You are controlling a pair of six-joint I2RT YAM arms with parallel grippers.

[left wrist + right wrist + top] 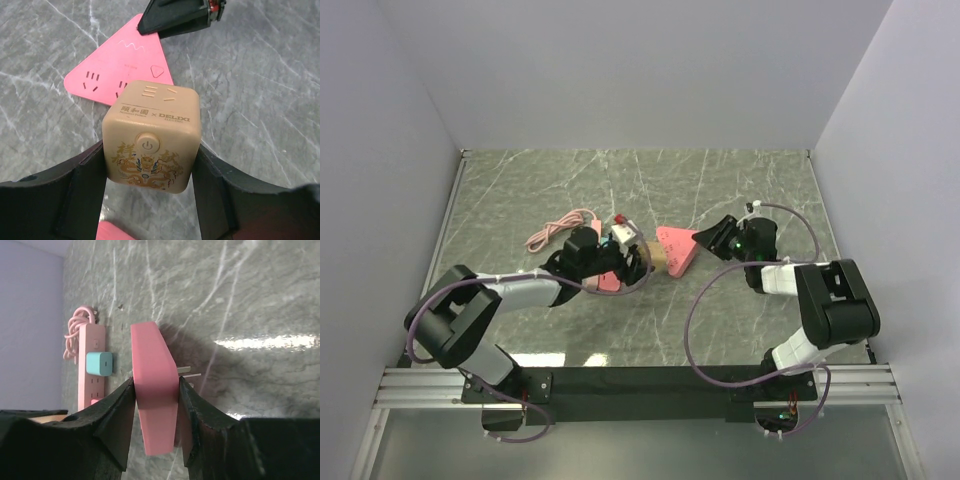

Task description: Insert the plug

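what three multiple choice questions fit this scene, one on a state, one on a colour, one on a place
1. The left gripper is:
A. open
B. shut on the cube
C. shut and empty

2. The triangle in the right gripper is:
A. teal
B. pink
C. beige

3. The charger sits:
A. in the left gripper
B. on the cube
C. plugged into the strip

Answers:
1. B: both fingers press against the cube's sides.
2. B: the slab between the fingers is pink in both wrist views.
3. C: the charger stands on the strip's face, held by neither gripper.
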